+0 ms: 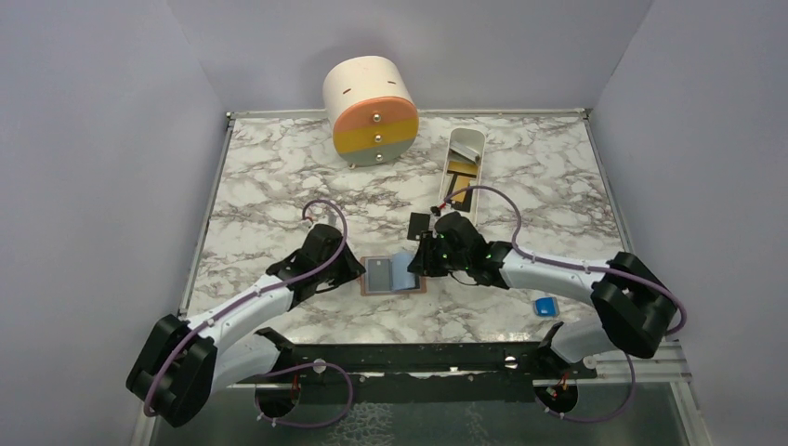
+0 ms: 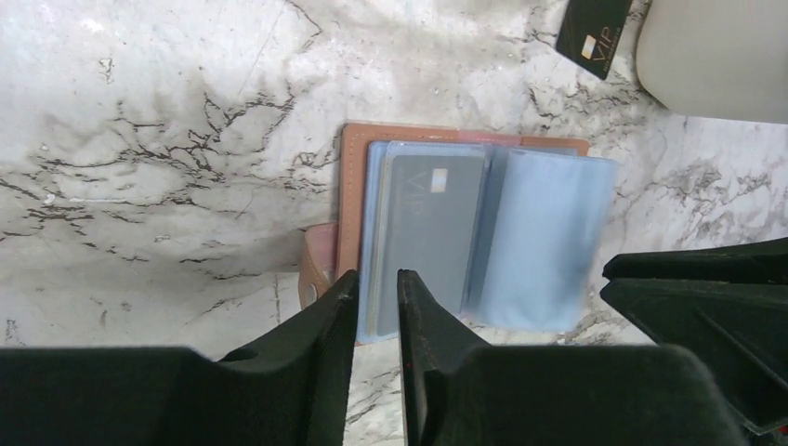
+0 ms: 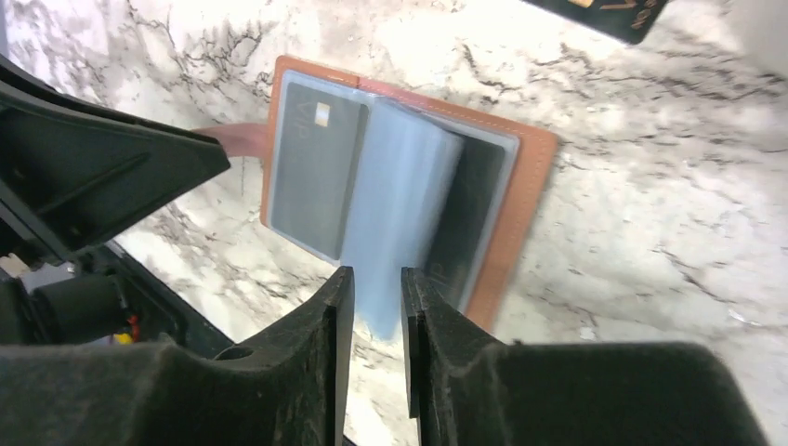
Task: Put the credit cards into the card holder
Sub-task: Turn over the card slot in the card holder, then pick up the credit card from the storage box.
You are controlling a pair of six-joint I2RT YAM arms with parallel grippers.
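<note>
The card holder [image 1: 369,289] lies open on the marble, tan-brown rim [image 2: 351,186] outside. A dark grey credit card [image 2: 427,232] sits in its left pocket. A light-blue inner leaf [image 2: 544,242] stands half raised and blurred. My left gripper [image 2: 377,279] hovers at the holder's near left edge, its jaws a narrow gap apart with nothing pinched. From the other side my right gripper [image 3: 377,279] is slightly open, and the blue leaf [image 3: 400,214] shows just beyond its tips. Another black credit card [image 1: 419,224] lies loose behind the holder.
A long white tray [image 1: 465,163] holding more cards stands at the back right. A round cream drawer unit [image 1: 372,111] sits at the back centre. A small blue block [image 1: 545,306] lies by the right arm. The two grippers are close together over the holder.
</note>
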